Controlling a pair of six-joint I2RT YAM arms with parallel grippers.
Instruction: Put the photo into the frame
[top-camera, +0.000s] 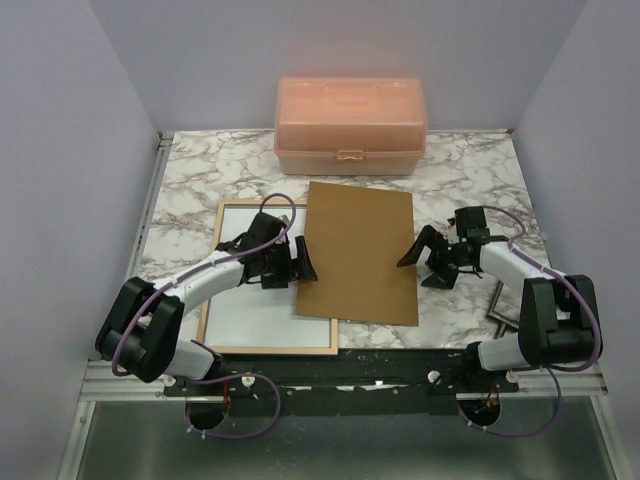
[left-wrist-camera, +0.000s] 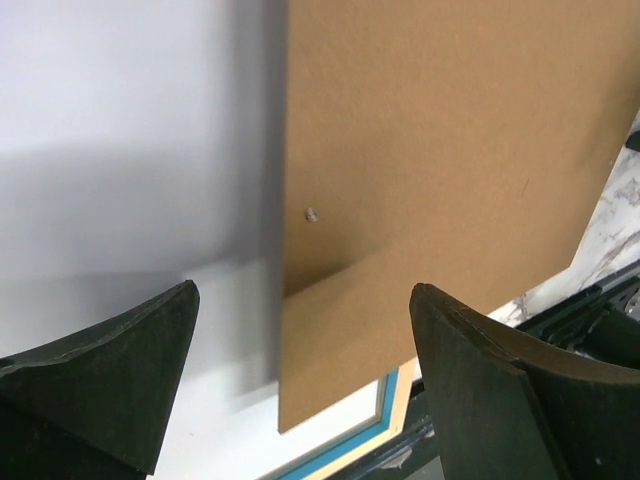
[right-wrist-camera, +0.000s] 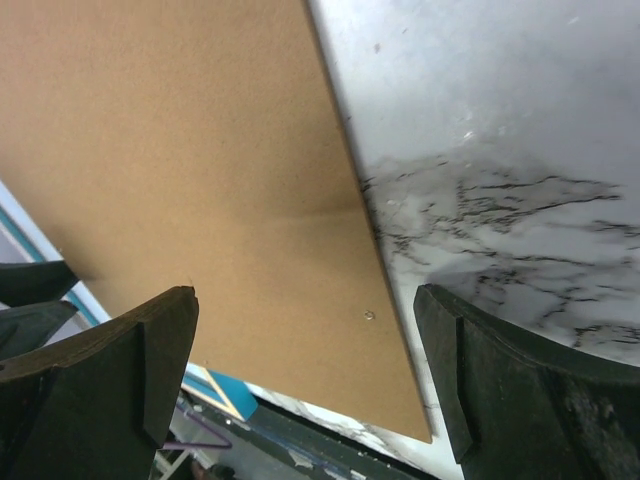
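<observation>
Lying white-side-up in frame (top-camera: 270, 350), photo (top-camera: 250, 305); brown board (top-camera: 360, 255) overlapping frame.

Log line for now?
left gripper open over backing board edge | right gripper open over opposite edge | board overlaps frame | photo white-side-up in frame

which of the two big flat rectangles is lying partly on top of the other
The brown backing board. Its left edge overlaps the right side of the white-faced frame, which lies underneath, flat on the marble table.
</observation>
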